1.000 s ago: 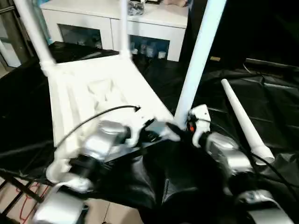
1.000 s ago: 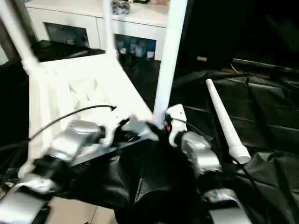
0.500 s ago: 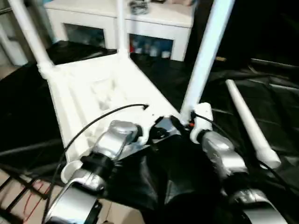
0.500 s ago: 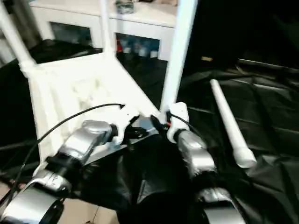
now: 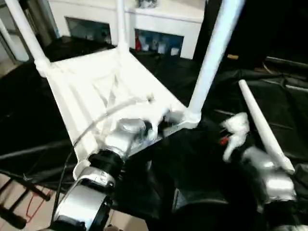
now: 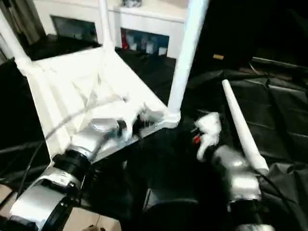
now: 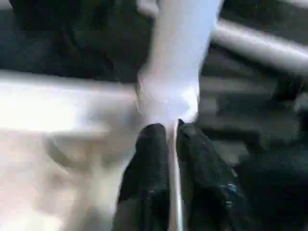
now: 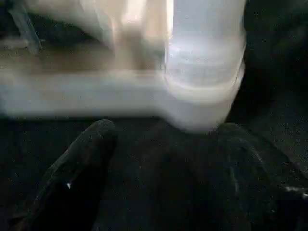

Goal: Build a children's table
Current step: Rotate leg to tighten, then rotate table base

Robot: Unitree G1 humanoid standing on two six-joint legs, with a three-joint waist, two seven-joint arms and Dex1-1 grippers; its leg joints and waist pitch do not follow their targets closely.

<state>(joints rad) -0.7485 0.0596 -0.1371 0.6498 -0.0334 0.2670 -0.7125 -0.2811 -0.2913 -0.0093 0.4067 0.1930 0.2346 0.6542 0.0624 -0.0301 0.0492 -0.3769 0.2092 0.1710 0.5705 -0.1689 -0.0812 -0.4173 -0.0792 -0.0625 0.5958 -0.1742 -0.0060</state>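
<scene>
Indoor room, perhaps a lab, black-draped work table [image 5: 269, 86], white glass-fronted cabinet [image 5: 159, 29] behind, pale floor [image 5: 29, 211]

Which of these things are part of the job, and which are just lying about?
Part of the job:
- tabletop
- three fitted legs
- loose leg

Just there:
- black cloth
- white cabinet

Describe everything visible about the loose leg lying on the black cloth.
The loose leg is a long white tube, plastic by its look, lying flat on the black cloth to the right of the upturned tabletop. It runs slantwise, its narrower rounded end farther from the robot and its wider end nearer. It is not in any socket. The right gripper is off to its left, nearer the tabletop's corner, and does not touch it. Three other legs stand in the tabletop's sockets.
</scene>
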